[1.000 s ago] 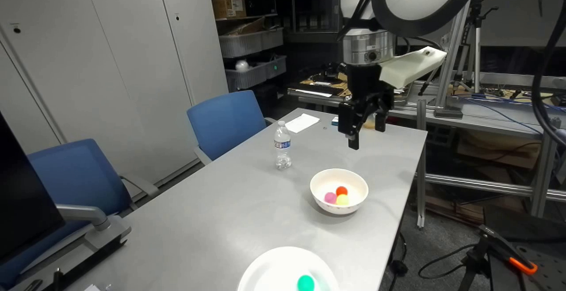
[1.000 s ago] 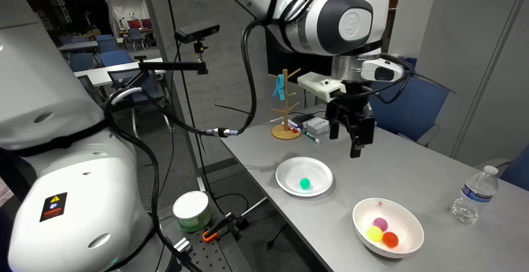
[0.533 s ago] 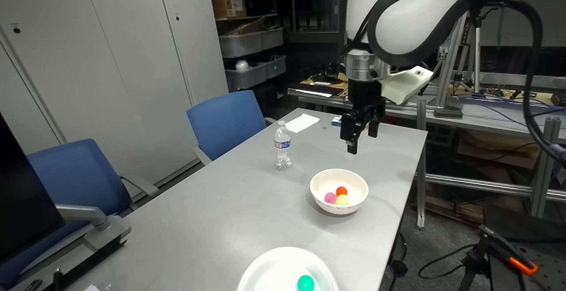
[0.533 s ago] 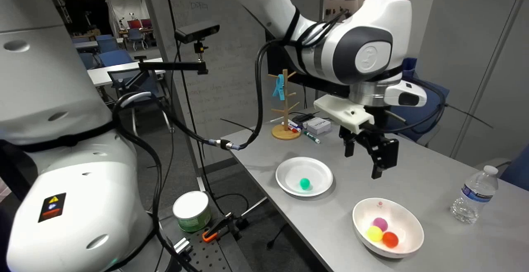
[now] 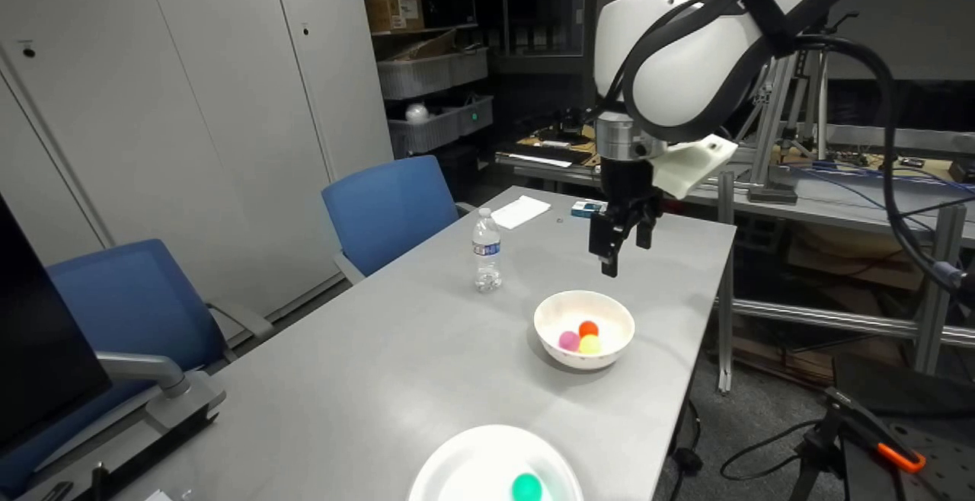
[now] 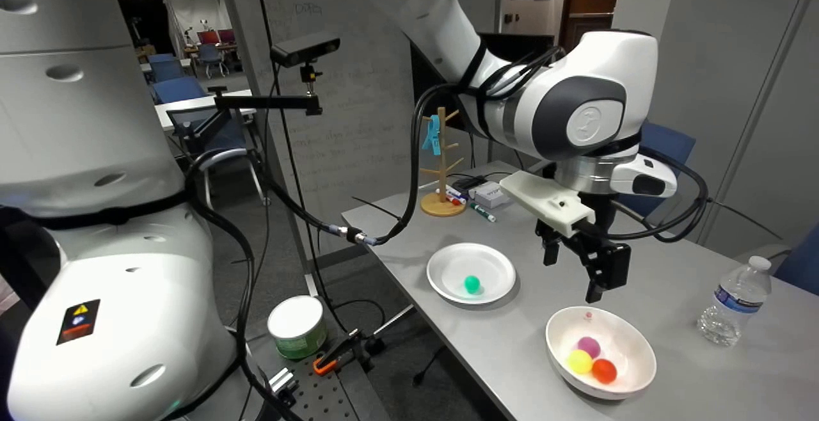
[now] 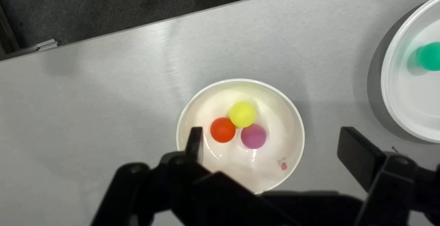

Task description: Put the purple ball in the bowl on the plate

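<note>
The purple ball [image 7: 253,136] lies inside the white bowl [image 7: 280,119], touching a yellow ball [image 7: 242,114], with a red-orange ball [image 7: 222,130] beside them. The purple ball also shows in both exterior views [image 5: 569,340] [image 6: 589,346]. The wider white plate [image 6: 451,266] stands apart from the bowl, with a teal-green ball [image 6: 472,284] on it; the wrist view cuts it off at the right edge [image 7: 412,102]. My gripper [image 6: 572,276] is open and empty, high above the table near the bowl. In the wrist view its fingers [image 7: 271,135] stand wide apart, one in front of the bowl's left side.
A water bottle [image 5: 487,250] stands near the bowl. A wooden peg stand [image 6: 443,171], markers and a small box [image 6: 490,194] are beyond the plate. The table edge [image 7: 165,20] runs close past bowl and plate. A monitor [image 5: 42,341] stands at the side.
The arm has come down, and my gripper has moved from beyond the plate toward the bowl, staying open. The bowl, the plate and the balls have not moved.
</note>
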Robot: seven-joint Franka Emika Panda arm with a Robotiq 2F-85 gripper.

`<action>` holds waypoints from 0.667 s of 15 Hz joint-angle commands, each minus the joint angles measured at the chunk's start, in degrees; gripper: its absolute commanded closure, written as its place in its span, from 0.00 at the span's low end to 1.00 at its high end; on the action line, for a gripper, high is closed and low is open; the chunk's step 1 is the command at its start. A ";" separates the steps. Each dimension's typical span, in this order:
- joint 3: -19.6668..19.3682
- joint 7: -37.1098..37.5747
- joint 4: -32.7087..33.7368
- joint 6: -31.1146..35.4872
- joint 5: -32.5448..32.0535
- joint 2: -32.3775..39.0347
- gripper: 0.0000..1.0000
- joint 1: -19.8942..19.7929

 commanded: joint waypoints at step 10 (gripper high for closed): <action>0.21 -10.03 7.57 11.76 -3.51 14.06 0.00 -0.56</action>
